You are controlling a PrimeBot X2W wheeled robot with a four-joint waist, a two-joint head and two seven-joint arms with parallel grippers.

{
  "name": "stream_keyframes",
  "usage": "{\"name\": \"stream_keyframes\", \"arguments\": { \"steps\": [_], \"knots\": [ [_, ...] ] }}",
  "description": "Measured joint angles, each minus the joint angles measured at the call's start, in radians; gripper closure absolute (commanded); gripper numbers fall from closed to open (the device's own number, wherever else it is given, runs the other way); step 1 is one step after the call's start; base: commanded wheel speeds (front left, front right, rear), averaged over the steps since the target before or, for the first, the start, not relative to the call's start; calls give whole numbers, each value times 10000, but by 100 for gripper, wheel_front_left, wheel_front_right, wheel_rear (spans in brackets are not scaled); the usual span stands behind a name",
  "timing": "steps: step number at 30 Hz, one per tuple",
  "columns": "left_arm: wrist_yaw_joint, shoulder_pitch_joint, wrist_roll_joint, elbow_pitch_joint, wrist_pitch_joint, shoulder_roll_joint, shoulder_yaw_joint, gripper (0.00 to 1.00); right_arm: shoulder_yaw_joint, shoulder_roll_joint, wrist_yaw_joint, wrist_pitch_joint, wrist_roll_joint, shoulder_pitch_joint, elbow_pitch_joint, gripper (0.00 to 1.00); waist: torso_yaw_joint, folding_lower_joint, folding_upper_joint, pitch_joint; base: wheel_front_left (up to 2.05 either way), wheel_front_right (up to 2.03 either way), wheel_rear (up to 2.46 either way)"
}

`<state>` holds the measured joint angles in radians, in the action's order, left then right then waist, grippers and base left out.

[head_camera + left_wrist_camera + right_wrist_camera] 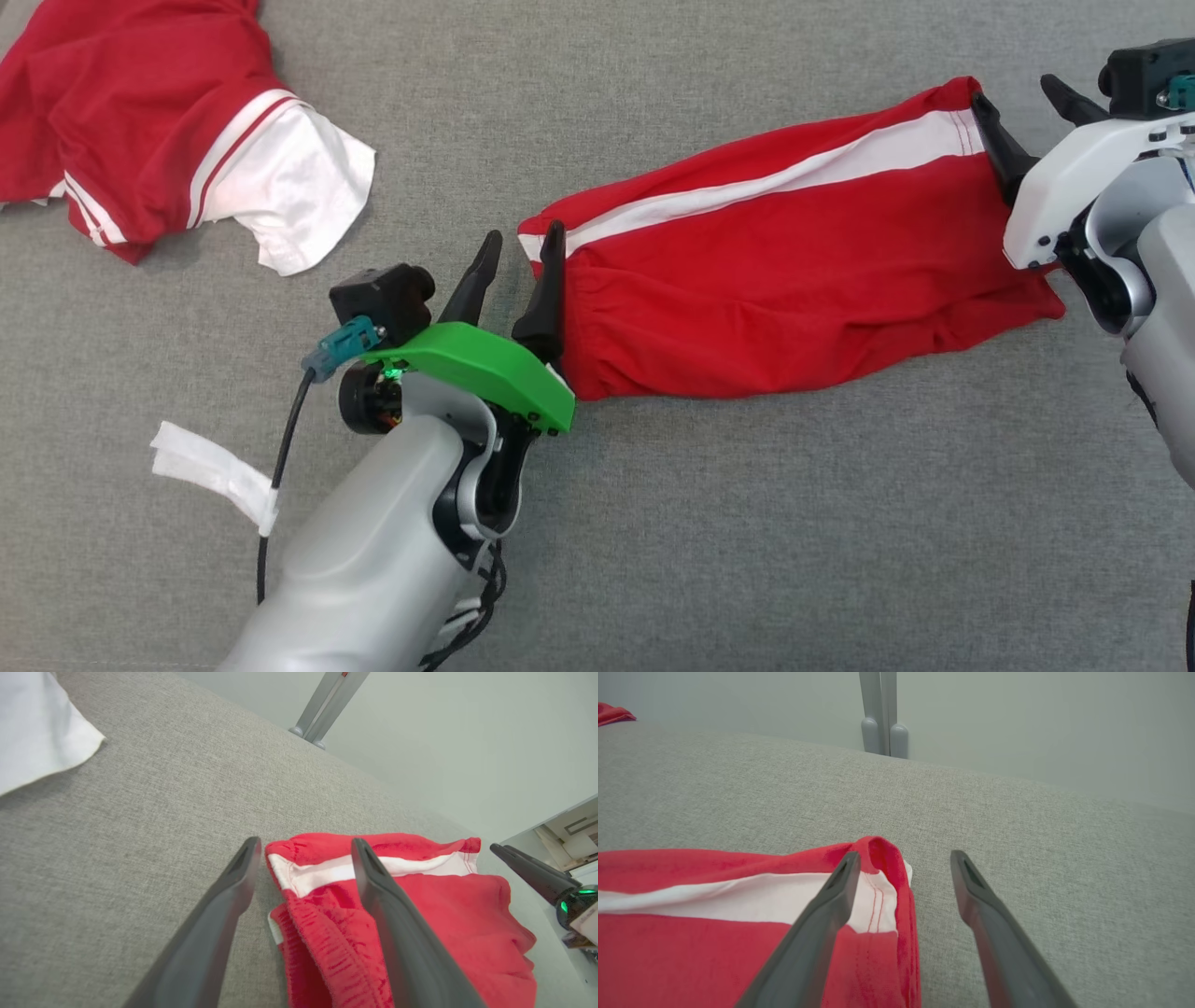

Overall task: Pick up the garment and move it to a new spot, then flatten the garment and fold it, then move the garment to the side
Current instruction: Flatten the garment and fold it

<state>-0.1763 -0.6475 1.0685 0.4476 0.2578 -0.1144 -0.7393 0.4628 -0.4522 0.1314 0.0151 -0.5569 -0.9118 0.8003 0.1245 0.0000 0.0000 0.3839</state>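
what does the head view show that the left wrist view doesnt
Head view, not left wrist view: the white strip on the grey surface, the left arm's green cover, the red part of the shirt. Left wrist view, not head view: a grey metal post against a pale wall. Both: the red shorts with a white stripe, the open left gripper, the fingers of the right gripper, the shirt's white corner.

Red garment (794, 280), folded lengthwise into a long narrow band, white side stripe running along its far edge, gathered elastic waistband at the left end, stitched hem at the right, lying flat and slightly slanted on the grey cloth-covered bench (709, 541), softly wrinkled
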Motion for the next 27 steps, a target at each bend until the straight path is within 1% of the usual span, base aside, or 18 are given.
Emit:
{"name": "stream_keyframes", "arguments": {
  "steps": [2, 3, 8, 12, 18, 27],
  "knots": [
    [-171, 221, -965, -403, 8, -324, 23, 0, 150, -176, 0, 105, -146, 66, -94, 0, -16, 0, 0, -125, 0, 0, 0],
    [-297, 324, -1515, -692, 35, -485, 199, 0, 236, -284, 0, 186, -240, 140, -169, 0, -23, 0, 0, -199, 0, 0, 0],
    [-537, 1527, -2696, -1739, 61, -692, 1039, 0, 562, -642, 0, 848, -700, 709, -401, 0, -34, 0, 0, -568, 0, 0, 0],
    [-571, 2072, -3091, -2163, 61, -809, 1549, 0, 520, -671, 0, 1172, -949, 1069, -247, 0, 49, 0, 0, -750, 0, 0, 0],
    [-614, 2632, -3670, -2485, 61, -918, 2086, 0, 393, -451, 0, 1513, -1070, 1335, 366, 0, 422, 0, 0, -768, 0, 0, 0],
    [-529, 3296, -3937, -2625, 63, -901, 2798, 0, 188, -322, -13, 2017, -1147, 1415, 1097, 0, 940, 0, 0, -870, 0, 0, 0]
  ]
}}
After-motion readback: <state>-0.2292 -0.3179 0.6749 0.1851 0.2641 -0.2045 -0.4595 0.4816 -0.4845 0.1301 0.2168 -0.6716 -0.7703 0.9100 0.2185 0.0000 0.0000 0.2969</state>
